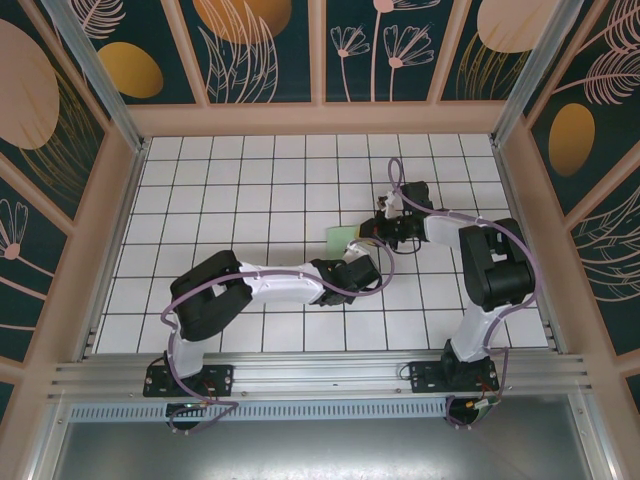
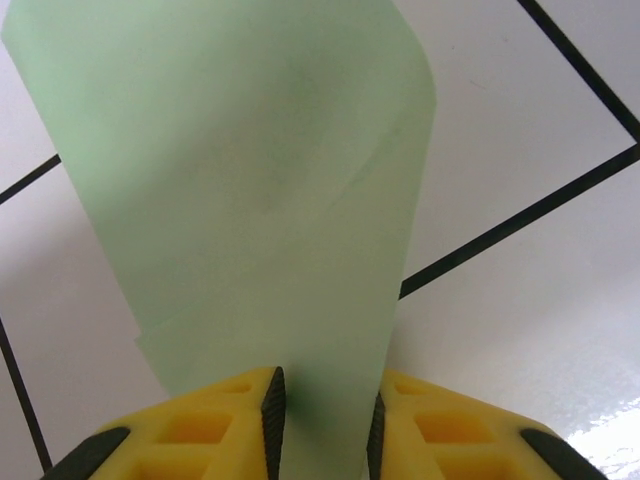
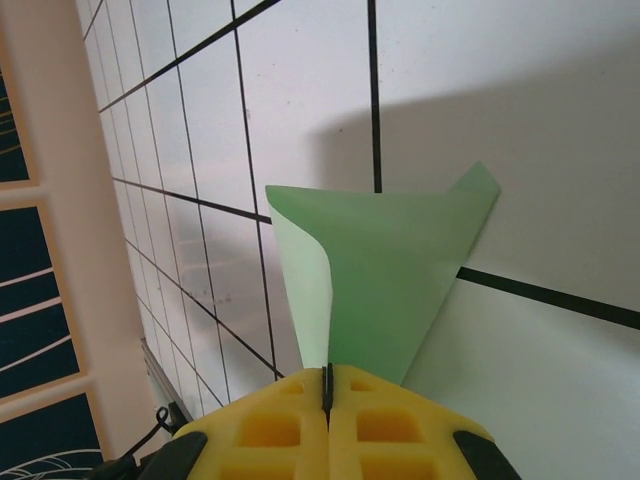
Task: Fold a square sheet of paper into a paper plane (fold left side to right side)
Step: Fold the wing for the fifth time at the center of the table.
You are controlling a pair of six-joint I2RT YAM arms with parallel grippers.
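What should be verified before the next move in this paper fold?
1. Hold by right gripper on paper: ok, shut on its edge.
2. Hold by left gripper: not ok, jaws apart with paper between them.
3. Sheet lying flat on table: not ok, it curls upward.
4. Edges matched left to right: cannot tell.
5. Sheet free of tears: ok where visible.
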